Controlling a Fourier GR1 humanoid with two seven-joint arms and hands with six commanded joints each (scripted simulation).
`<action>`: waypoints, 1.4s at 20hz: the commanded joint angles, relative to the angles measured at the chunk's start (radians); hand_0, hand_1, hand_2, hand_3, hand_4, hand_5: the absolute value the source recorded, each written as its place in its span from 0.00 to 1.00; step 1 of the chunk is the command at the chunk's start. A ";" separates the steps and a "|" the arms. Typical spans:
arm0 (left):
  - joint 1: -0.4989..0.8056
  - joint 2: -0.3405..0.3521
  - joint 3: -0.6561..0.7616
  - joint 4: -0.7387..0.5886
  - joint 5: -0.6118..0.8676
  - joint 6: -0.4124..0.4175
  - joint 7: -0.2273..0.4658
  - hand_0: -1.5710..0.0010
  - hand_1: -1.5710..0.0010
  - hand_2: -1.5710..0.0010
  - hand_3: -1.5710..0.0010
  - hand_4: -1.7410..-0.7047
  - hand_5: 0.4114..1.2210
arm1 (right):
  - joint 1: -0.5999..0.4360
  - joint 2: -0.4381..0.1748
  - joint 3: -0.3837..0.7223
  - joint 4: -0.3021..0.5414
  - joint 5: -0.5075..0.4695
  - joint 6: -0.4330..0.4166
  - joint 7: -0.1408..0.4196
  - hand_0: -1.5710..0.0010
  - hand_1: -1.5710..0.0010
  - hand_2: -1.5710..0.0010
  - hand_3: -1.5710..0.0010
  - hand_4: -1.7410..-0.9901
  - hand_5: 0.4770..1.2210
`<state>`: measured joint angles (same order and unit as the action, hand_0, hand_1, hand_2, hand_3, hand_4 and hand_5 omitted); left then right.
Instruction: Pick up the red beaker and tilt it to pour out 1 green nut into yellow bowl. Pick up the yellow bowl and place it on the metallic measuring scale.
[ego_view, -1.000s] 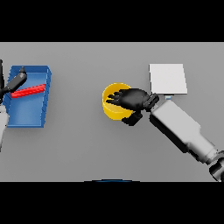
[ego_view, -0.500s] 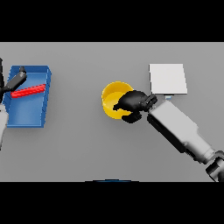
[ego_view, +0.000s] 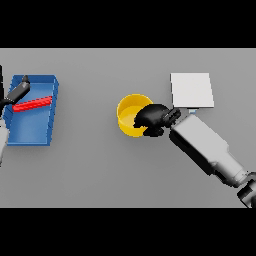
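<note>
The yellow bowl (ego_view: 130, 114) stands on the grey table near the middle. My right hand (ego_view: 152, 120) is at the bowl's right rim with its fingers curled round that rim. The metallic measuring scale (ego_view: 192, 90) is a pale square plate just right of the bowl and behind my right forearm. The red beaker (ego_view: 33, 103) lies on its side in a blue tray (ego_view: 31, 131) at the far left. My left hand (ego_view: 18, 91) shows at the left edge, over the tray's far corner by the beaker's end. No green nut is visible.
The blue tray takes up the table's left side. My right forearm (ego_view: 207, 150) runs from the lower right up to the bowl.
My right hand's fingers have curled from spread over the bowl to closed on its right rim. The bowl shifted slightly. The left hand has moved slightly left.
</note>
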<state>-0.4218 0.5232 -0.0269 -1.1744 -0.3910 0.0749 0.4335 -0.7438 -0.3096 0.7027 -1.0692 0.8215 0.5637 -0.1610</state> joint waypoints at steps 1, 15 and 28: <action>0.004 -0.001 -0.005 -0.005 -0.004 0.000 -0.001 1.00 1.00 1.00 1.00 0.97 0.34 | 0.005 -0.012 -0.003 -0.017 -0.007 0.010 -0.004 0.04 0.04 0.18 0.12 0.03 0.98; 0.016 0.009 0.007 -0.021 0.010 -0.005 -0.026 1.00 1.00 1.00 1.00 0.96 0.35 | -0.010 -0.133 -0.117 -0.215 -0.066 0.062 0.077 0.00 0.00 0.09 0.16 0.00 1.00; 0.007 0.012 0.007 -0.035 0.005 -0.017 0.033 1.00 1.00 1.00 1.00 0.97 0.35 | -0.052 -0.253 -0.272 0.009 -0.054 -0.102 0.032 0.00 0.00 0.04 0.25 0.00 1.00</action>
<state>-0.4148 0.5355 -0.0202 -1.2094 -0.3855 0.0582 0.4676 -0.7947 -0.5623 0.4311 -1.0597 0.7691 0.4626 -0.1264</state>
